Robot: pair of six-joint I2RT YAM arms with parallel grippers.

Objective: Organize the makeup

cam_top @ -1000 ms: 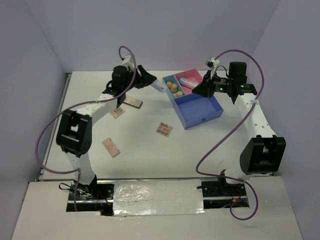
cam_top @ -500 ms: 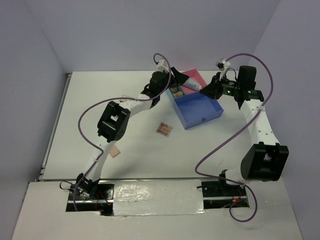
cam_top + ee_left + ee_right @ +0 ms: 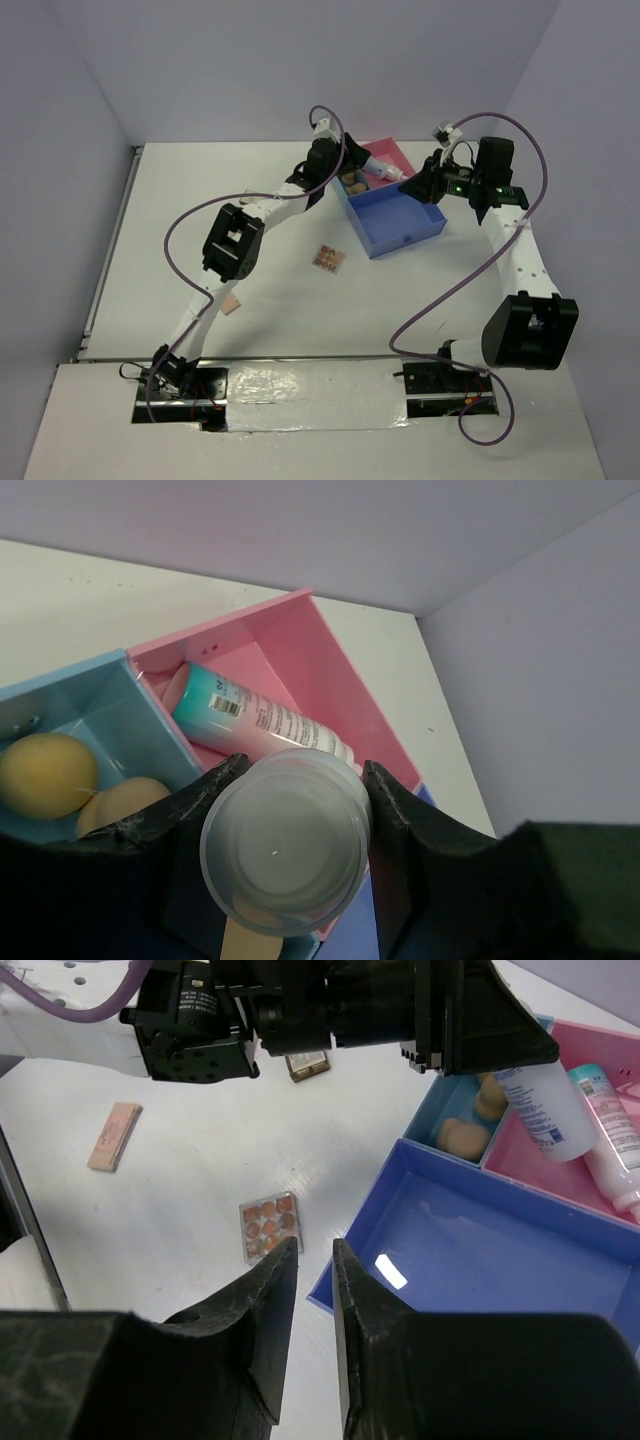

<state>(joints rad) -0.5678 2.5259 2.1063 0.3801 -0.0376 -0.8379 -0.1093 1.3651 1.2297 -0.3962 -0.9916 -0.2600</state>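
My left gripper is shut on a small white bottle and holds it above the pink compartment of the divided tray. It shows at the tray's back left in the top view, and the bottle also shows in the right wrist view. A pink-and-teal tube lies in the pink compartment. At least three tan sponges sit in the light-blue compartment. My right gripper is nearly shut and empty, over the back of the large blue compartment.
A multicolour-squares palette lies on the table left of the tray, also in the right wrist view. A pinkish palette lies nearer the left arm. A brown-gold palette lies under the left arm. The large blue compartment holds nothing.
My left arm has swung right from the back-left of the table to over the tray, carrying the bottle. My right gripper has drawn back slightly to the right.
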